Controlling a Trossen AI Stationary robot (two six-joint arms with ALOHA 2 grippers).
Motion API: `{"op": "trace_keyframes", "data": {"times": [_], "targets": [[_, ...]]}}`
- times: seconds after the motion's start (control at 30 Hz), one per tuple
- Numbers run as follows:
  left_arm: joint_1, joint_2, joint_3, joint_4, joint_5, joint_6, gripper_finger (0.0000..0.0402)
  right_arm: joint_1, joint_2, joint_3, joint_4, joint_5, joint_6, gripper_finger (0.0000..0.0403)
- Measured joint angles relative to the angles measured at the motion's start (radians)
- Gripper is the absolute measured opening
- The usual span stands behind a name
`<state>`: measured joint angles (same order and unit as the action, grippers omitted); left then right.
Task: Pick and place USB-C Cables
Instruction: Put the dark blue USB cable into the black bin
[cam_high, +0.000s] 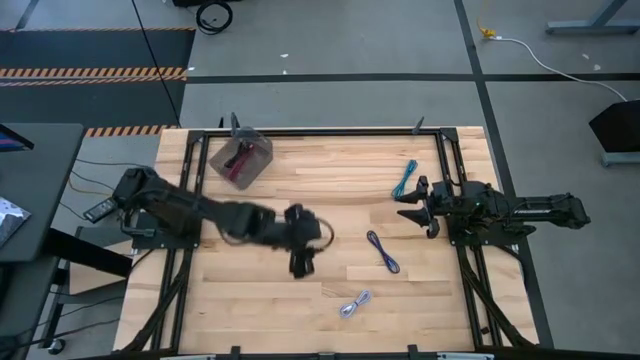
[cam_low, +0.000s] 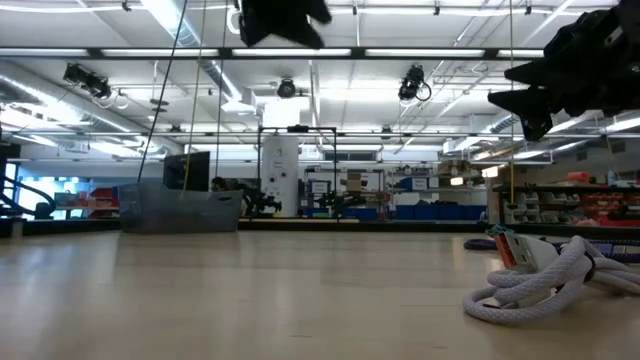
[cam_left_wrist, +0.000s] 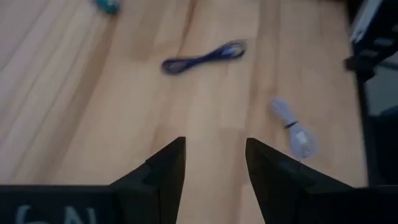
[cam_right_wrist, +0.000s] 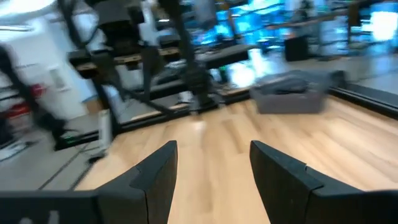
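Low view: nearest the camera, the white-silver cable (cam_low: 545, 285) is lying coiled on the wooden table (cam_low: 250, 300), while both arms are hanging above the surface. In the high view the same white-silver cable (cam_high: 354, 303) is resting toward the near edge of the table (cam_high: 300, 320), with nothing touching it. A little farther in, the left gripper (cam_high: 301, 264) is hovering over the middle of the table (its fingers (cam_left_wrist: 166, 169) are spread apart and gripping nothing, as the left wrist view shows). The purple cable (cam_high: 382, 251) is lying well apart from it, between the left gripper and the right gripper (cam_high: 408, 213), which is holding above the table's right side with its fingers (cam_right_wrist: 158, 171) likewise parted and empty. Just beyond, the teal cable (cam_high: 404, 181) is lying near the right gripper. Farthest away, at the far left corner, a grey bin (cam_high: 262, 150) is holding the magenta cable (cam_high: 238, 166) and a black cable.
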<state>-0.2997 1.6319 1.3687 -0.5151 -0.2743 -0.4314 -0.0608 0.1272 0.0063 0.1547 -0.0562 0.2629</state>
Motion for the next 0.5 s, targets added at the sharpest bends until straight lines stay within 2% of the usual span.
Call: {"op": "trace_keyframes", "data": {"times": [0.07, 0.23, 0.37, 0.5], "targets": [[-0.054, 0.01, -0.002, 0.007, -0.052, -0.024, 0.0174, 0.004, 0.014, 0.008, 0.0, -0.05, -0.021, 0.0207], [-0.138, 0.022, -0.002, 0.008, -0.171, -0.055, 0.0174, 0.041, 0.131, 0.094, -0.014, -0.051, -0.089, 0.0202], [-0.151, 0.022, -0.002, 0.017, -0.242, -0.054, 0.0174, 0.08, 0.301, 0.234, -0.086, -0.05, -0.145, 0.0199], [-0.146, 0.022, -0.002, 0.021, -0.287, -0.009, 0.0174, 0.128, 0.514, 0.425, -0.301, -0.007, -0.184, 0.0198]]}}
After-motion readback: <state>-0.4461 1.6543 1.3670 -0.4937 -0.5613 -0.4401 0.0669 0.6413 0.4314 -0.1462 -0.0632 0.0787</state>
